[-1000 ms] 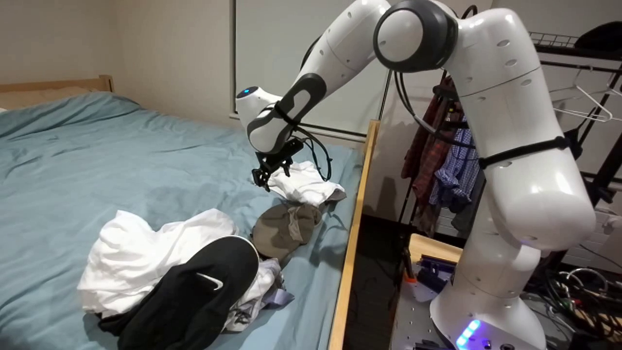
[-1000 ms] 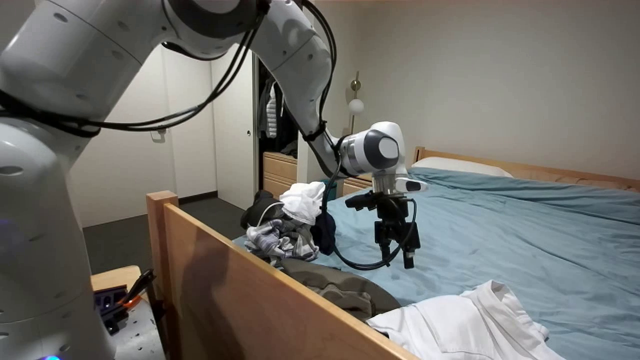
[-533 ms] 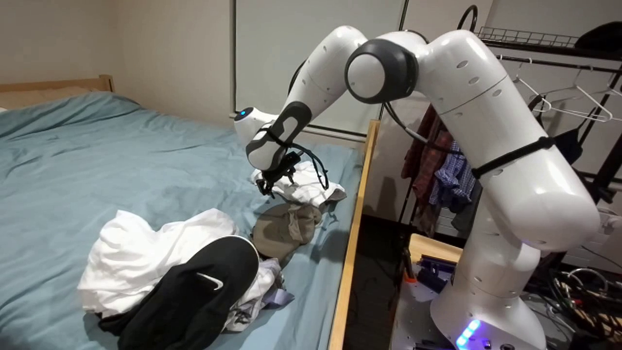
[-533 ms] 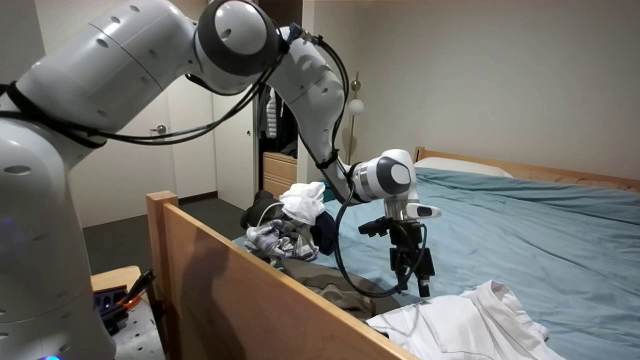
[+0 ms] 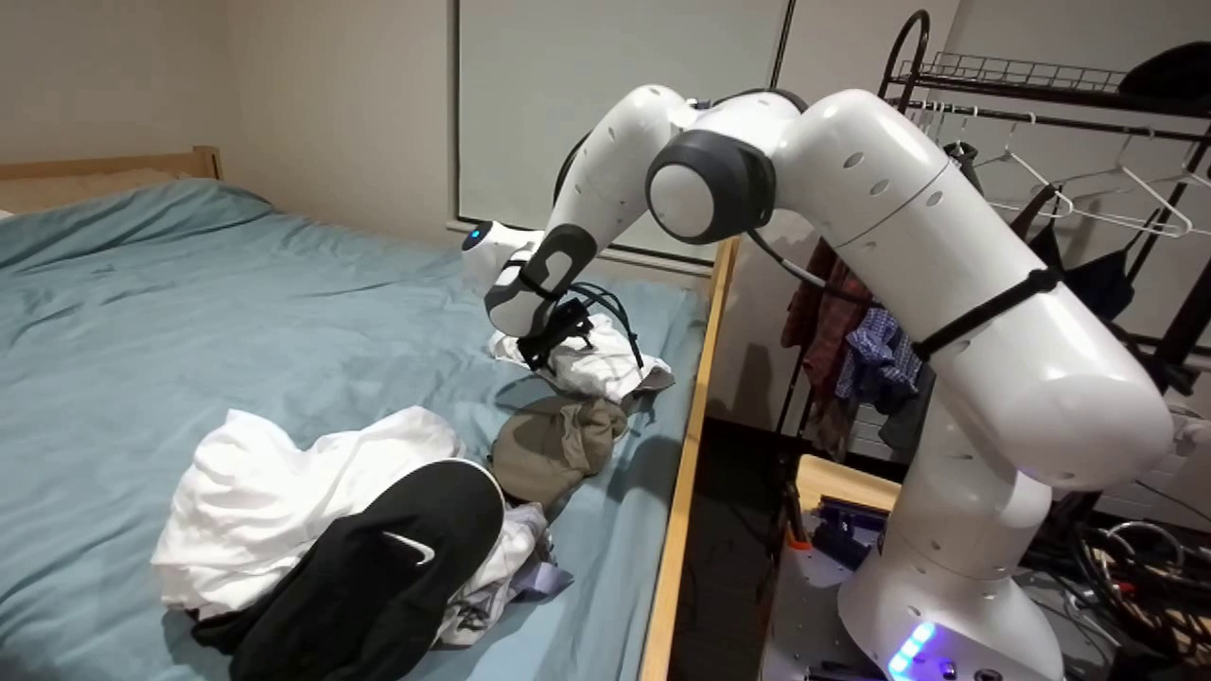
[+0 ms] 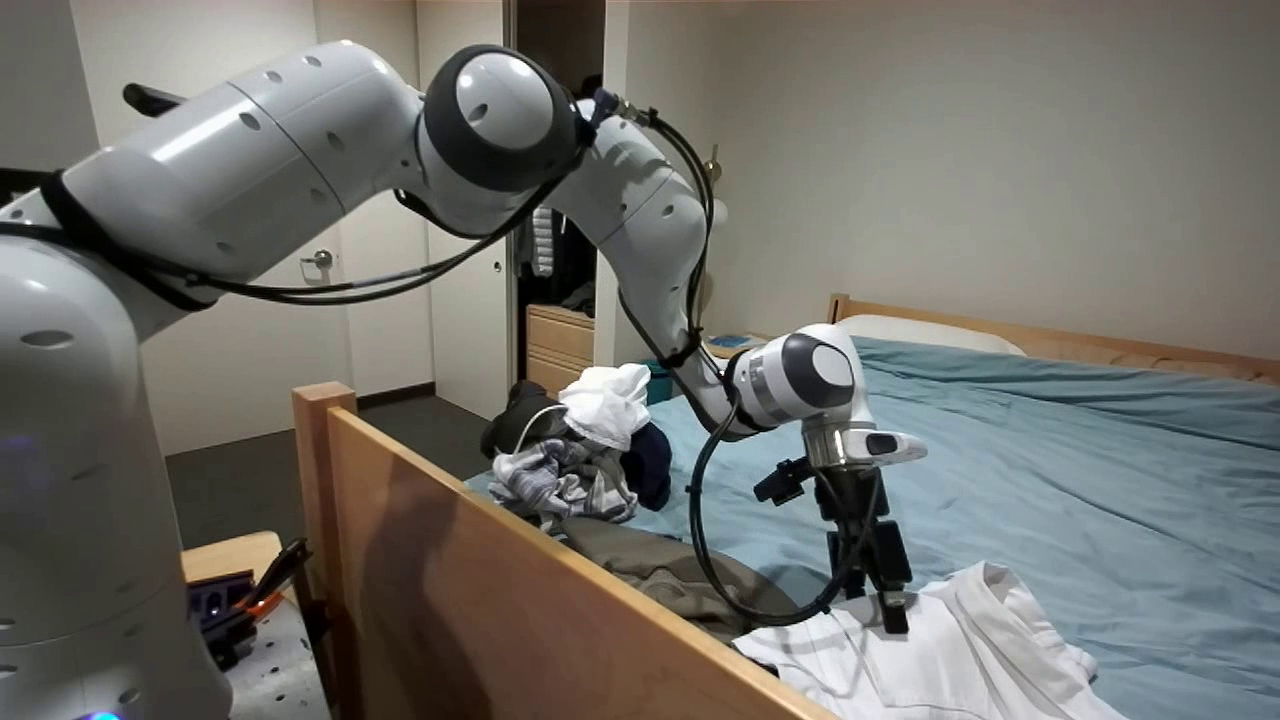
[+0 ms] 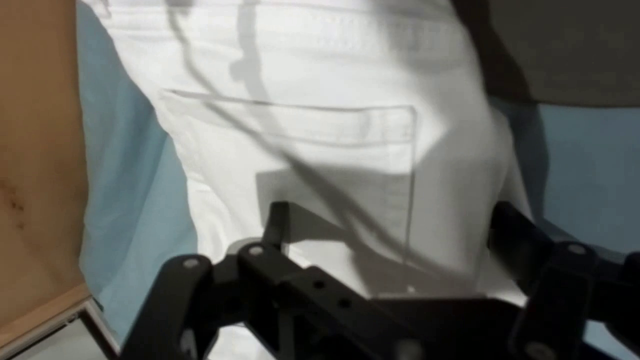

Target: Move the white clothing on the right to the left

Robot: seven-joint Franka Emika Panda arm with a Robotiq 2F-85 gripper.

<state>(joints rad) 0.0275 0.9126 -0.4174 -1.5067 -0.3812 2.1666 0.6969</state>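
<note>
Blue bedding [image 6: 1060, 500] bears brown fabric [image 6: 645, 558] and, just to its right, the white clothing [image 6: 970, 655]; I have the gripper [image 7: 391, 212] over that clothing, jaws wide apart, gripping nothing; reaching looks nearly done; grasp, leftward carry and release remain.

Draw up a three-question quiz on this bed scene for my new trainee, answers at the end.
1. True or false: in the wrist view, the gripper is open, with white clothing beneath it.

2. In an exterior view, which thing bears a white swoosh?
A: the blue bedding
B: the black cap
C: the wooden bed rail

3. In the same view, what colour is the cloth item lying between the black cap and the white clothing under the gripper?

Key: 1. True; 2. B; 3. Brown.
</note>
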